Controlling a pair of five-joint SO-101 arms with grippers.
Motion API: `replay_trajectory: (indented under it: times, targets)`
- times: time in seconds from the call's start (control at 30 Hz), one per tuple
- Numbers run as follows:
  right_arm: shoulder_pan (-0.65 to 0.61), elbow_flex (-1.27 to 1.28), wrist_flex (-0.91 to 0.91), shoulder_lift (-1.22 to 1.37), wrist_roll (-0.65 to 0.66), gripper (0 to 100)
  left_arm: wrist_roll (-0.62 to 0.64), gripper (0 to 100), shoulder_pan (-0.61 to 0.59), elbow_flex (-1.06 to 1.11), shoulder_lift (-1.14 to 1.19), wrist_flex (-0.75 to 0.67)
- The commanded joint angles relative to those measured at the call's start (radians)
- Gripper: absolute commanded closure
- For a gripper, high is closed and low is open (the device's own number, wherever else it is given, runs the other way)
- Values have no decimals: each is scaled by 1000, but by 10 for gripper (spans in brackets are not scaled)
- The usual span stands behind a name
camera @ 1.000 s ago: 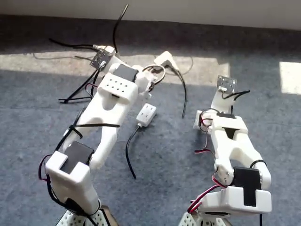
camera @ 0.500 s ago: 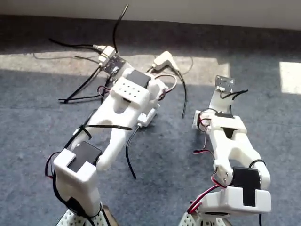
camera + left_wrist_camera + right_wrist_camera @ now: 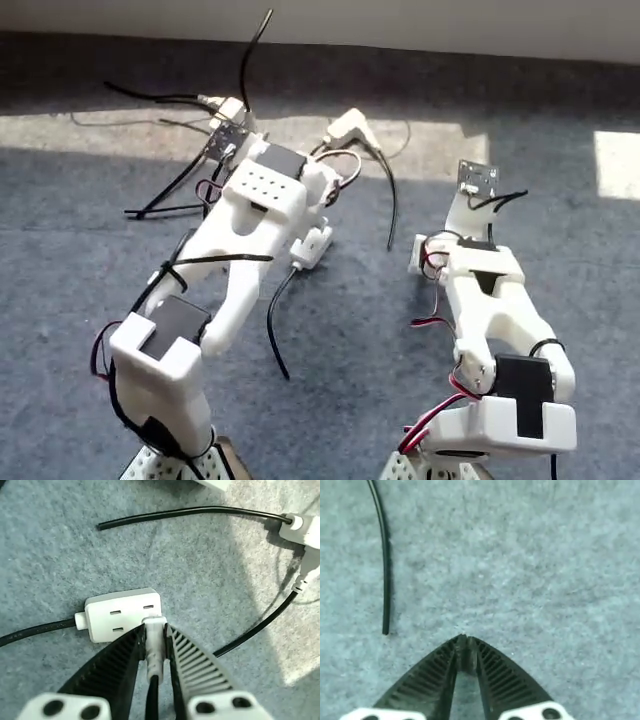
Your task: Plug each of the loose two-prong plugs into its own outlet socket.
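High view first. Comparing with a second ago: had the outlet block (image 3: 316, 243) in plain sight back then, now half tucked under the left arm (image 3: 255, 195) after a swing across and a small ease back. Same spot on the carpet (image 3: 100, 250) for the block itself, no shove so far. Can spot what looks like a second white plug (image 3: 350, 125) farther out, well beyond the fingers. Zero movement from the right arm (image 3: 495, 300).

Left wrist view next. Got the left fingers (image 3: 180, 647) squeezed narrow around a white two-prong plug (image 3: 154, 637), cord trailing back between them. Nose of it touching the outlet block (image 3: 122, 614) right at the fingertips, near one corner of the face. Can't see the prongs, so can't tell whether started into a slot or just butting the housing. Reading that swing as the approach, so probably down to lining up and pressing home now. Worth watching: nothing pinning the block, could slide on an off-centre push. Second white plug (image 3: 300, 527) lying well ahead of the fingertips.

Right wrist view last. Right fingers (image 3: 464, 645) pinched together on nothing, hanging over bare carpet, with a black cable (image 3: 385, 580) ending well apart from the tips.
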Motion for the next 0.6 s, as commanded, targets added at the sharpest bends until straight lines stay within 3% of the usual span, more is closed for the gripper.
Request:
replay_trajectory:
  times: [0.0,0.57]
  targets:
    - [-12,-2,-16,-2,-5,992,9,993,-12,18,-10,2]
    - [-12,-2,-16,-2,-5,992,8,993,-12,28,-8,-34]
